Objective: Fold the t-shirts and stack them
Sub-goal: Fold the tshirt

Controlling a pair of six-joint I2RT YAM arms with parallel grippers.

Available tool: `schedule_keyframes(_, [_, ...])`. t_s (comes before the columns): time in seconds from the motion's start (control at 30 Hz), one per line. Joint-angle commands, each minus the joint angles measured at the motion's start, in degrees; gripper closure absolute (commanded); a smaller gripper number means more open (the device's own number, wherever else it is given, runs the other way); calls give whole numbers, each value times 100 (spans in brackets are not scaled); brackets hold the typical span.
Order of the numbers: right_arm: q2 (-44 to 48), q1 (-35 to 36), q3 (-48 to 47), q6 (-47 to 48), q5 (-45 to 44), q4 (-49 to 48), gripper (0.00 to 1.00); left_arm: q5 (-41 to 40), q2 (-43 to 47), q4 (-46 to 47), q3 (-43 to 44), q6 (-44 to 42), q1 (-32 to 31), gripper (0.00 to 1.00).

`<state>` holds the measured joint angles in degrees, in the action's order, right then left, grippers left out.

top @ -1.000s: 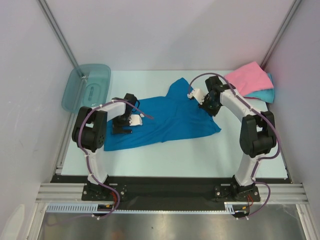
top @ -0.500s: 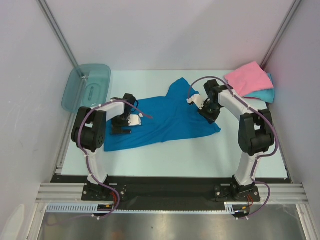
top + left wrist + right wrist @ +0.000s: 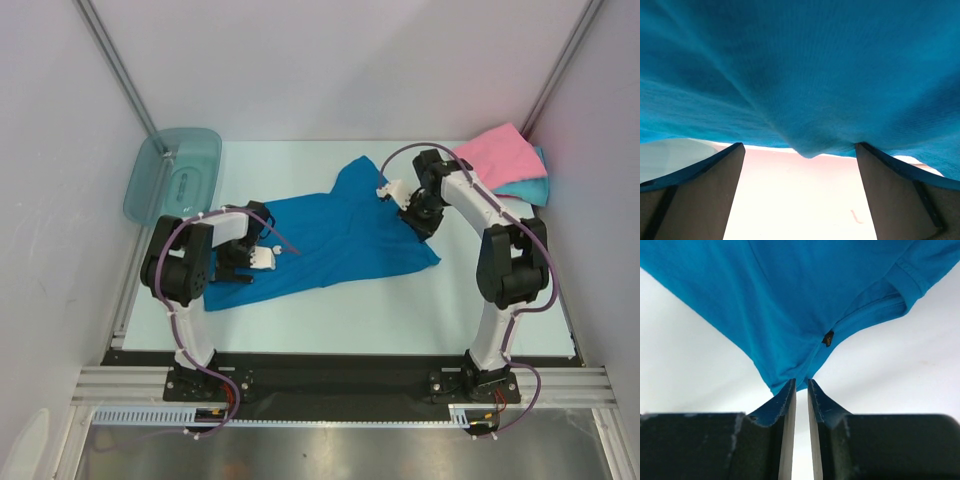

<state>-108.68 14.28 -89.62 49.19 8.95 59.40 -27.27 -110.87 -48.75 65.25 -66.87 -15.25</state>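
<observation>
In the middle of the pale table (image 3: pixel 400 310) lies the rumpled deep blue cloth t-shirt (image 3: pixel 340 235). Above its right end the right gripper (image 3: pixel 801 382) hovers, shut and empty. At its left end the left gripper (image 3: pixel 800 150) gapes wide, cloth beneath it. Far right of the shirt, a pink t-shirt (image 3: pixel 495 155) lies on a turquoise t-shirt (image 3: pixel 530 188). Far left stands a translucent teal plastic bin (image 3: pixel 175 175).

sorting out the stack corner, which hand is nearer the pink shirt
Right. The right hand hovers shut and empty over the blue shirt left of the pink shirt; the left hand sits open at the blue shirt's opposite end.
</observation>
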Motion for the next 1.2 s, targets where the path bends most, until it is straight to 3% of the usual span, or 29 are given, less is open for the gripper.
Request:
schedule_keyframes(0.0, [-39, -101, -310, 152, 256, 414, 80, -95, -84, -170, -189, -186, 153, 0])
schedule_keyframes(0.5, [-487, -119, -644, 487, 810, 1760, 83, -42, -339, -302, 321, -45, 153, 0])
schedule_keyframes(0.77, [-688, -13, -143, 276, 653, 1260, 83, -15, -365, -293, 374, -80, 153, 0])
schedule_keyframes(1.17, [-1436, -470, -424, -41, 186, 424, 85, -95, -392, -143, 348, -230, 162, 0])
